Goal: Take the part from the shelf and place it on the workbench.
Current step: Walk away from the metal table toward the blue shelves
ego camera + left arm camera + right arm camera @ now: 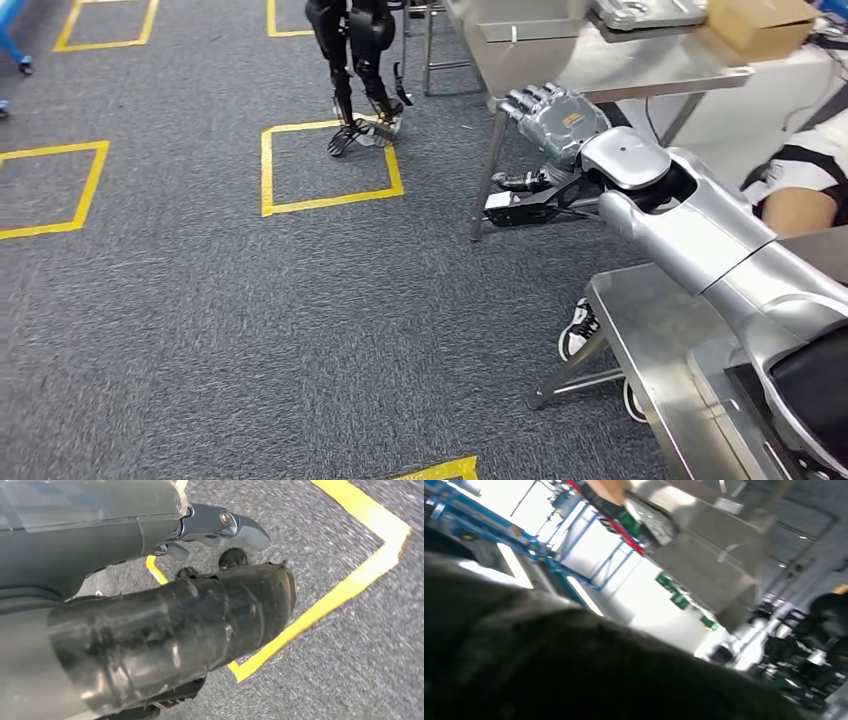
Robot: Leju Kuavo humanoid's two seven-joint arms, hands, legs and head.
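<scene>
1 right hand (553,112) raised by workbench (640,70).

Even, soft light on the carpet (200,330), sharp from the head. The right wrist view is smeared with blur, its windows (624,575) blown white, perhaps daylight; the foreground is dark.

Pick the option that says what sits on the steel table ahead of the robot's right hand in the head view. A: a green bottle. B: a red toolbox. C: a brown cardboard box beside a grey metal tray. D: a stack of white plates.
C: the steel table carries a brown cardboard box next to a grey metal tray, beyond the right hand.
</scene>
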